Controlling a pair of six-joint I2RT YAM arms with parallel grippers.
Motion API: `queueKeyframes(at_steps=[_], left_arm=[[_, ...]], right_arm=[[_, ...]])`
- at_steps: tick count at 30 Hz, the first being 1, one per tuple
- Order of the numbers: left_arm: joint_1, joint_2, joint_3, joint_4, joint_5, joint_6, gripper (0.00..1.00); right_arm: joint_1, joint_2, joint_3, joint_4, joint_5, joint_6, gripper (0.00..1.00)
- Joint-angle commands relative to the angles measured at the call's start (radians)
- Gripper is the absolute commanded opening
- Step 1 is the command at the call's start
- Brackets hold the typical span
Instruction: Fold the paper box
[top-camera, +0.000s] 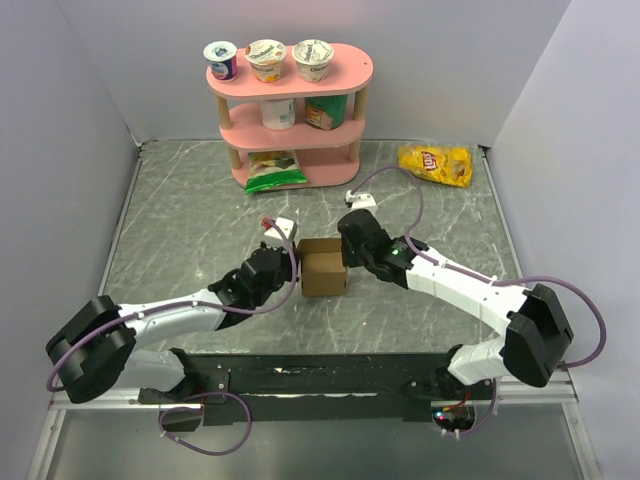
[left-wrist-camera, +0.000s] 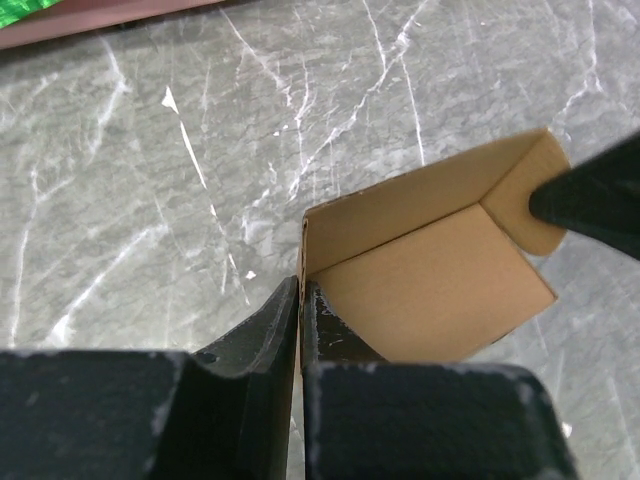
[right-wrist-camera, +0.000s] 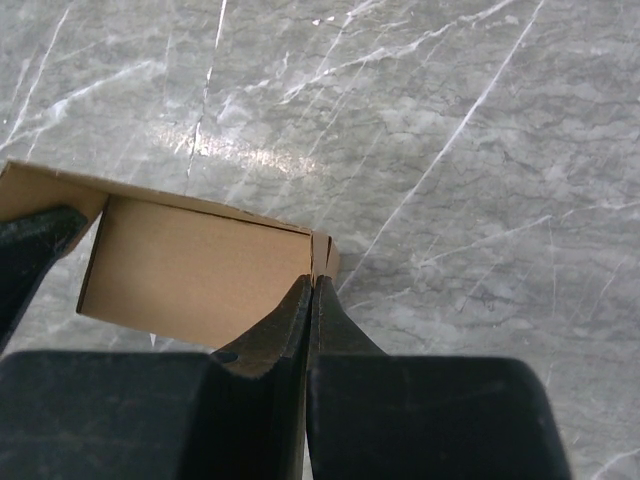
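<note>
The paper box (top-camera: 323, 268) stood near the middle of the desk (top-camera: 200, 220), squarely between the two arms. Its walls were already raised, and from above its top looked not yet closed.

The left tool (left-wrist-camera: 301, 298) was pressed nearly together, pinching the thin upper edge of the wall nearest it. The right tool (right-wrist-camera: 313, 288) had its fingers fully together and seemed to nip the cardboard corner on the opposite side.

The step in hand looked like squaring up the body, with each arm bracing one side. The next move probably called for one tool to let go and push the remaining flap down and in. The other would need to keep its pinch so the light box did not slide or spring open.
</note>
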Motion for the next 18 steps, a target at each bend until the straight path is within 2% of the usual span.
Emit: queueKeyframes(at_steps=[1, 6, 18], left_arm=[[-0.058, -0.028, -0.025, 0.106, -0.038, 0.069, 0.11], [-0.078, -0.013, -0.021, 0.104, -0.064, 0.087, 0.11], [-0.089, 0.024, 0.021, 0.049, -0.106, 0.010, 0.10]], right_arm=[[0.019, 0.030, 0.054, -0.060, -0.038, 0.037, 0.00], [0.021, 0.028, 0.051, -0.052, -0.038, 0.040, 0.00], [0.070, -0.007, -0.059, 0.015, 0.000, 0.127, 0.00]])
